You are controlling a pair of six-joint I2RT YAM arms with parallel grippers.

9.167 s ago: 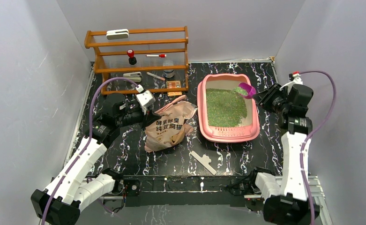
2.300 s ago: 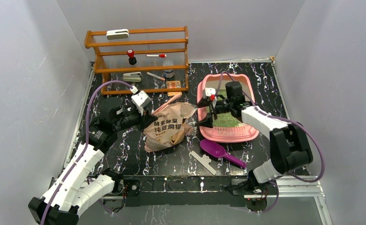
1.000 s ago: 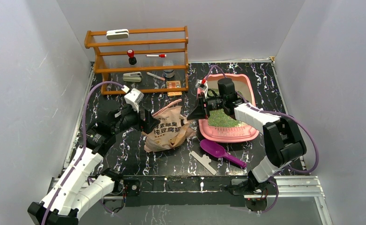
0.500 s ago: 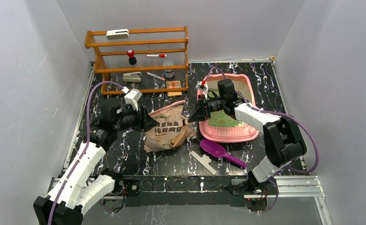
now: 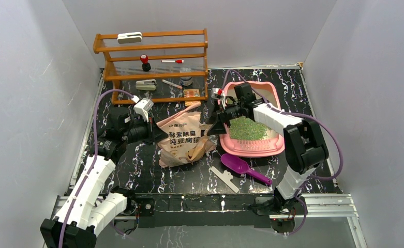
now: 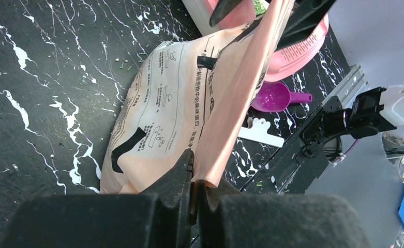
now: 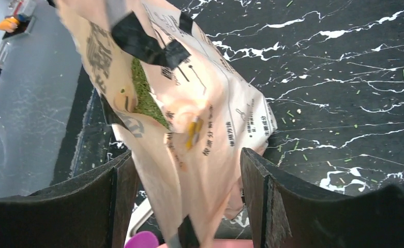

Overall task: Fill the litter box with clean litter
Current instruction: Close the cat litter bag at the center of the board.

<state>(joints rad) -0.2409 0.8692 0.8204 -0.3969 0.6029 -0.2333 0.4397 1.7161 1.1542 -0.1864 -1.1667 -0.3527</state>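
Two grippers, one bag (image 5: 181, 140). My left gripper (image 6: 193, 171) is pinched tight on the bag's pink side seam, on the side of the bag away from the litter box (image 5: 251, 150). My right gripper (image 7: 186, 157) is at the opposite side of the bag. Its fingers are spread wide with the bag's upper edge between them, and as far as I can see they are not clamping it.

The litter box sits just beside the bag on its right, nearly touching. Its long axis runs near to far, roughly along the bag's side. Clean litter (image 5: 249, 128) already covers much of the box floor, with pale wall showing at the far end. The same green granules show inside the bag's part-open mouth. A purple scoop (image 5: 239, 166) lies near-right of the bag, unheld.

Key relation: the box is right of the bag, so the contents must go rightward over the box's left long rim. My right arm is the nearer one and reaches across that rim.

Judgement: the next step is for the right to close on the bag top, then both lift and tip the mouth boxward. Risk: with only a one-sided pinch the bag may sag and spill onto the table (image 5: 137, 170) beside it.
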